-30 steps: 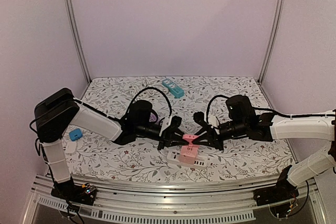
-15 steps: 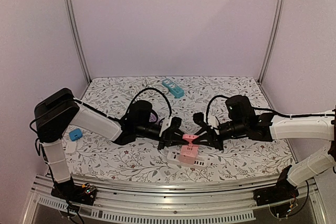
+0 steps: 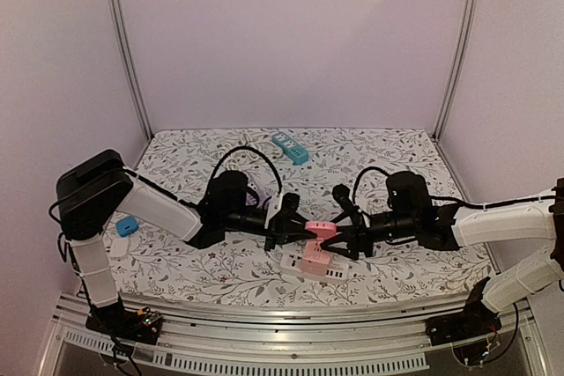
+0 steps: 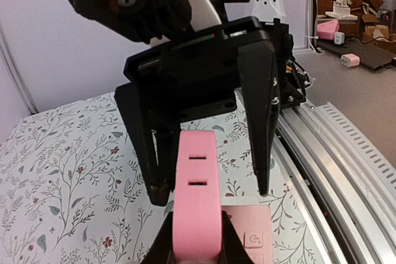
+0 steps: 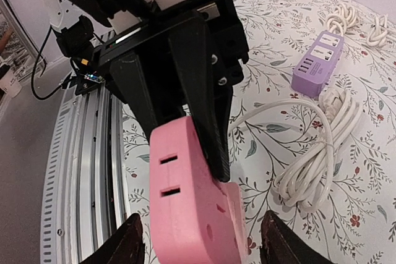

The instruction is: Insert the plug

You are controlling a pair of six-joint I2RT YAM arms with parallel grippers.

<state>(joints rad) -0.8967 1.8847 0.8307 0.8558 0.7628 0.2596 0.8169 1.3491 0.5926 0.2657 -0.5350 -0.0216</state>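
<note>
Right hand (image 3: 337, 237) released pink plug (image 3: 319, 229); left hand (image 3: 293, 223) hides its base.

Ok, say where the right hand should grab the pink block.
Probably the free end of the pink block, across its plain side faces, coming from the right: the left hand holds the other end, and the slotted face should stay clear.

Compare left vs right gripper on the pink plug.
Left gripper is shut on the pink plug; right gripper has fingers spread either side of it, not clamping. Left gripper sits left of the plug, right gripper right of it. Both meet at the plug, facing each other.
</note>
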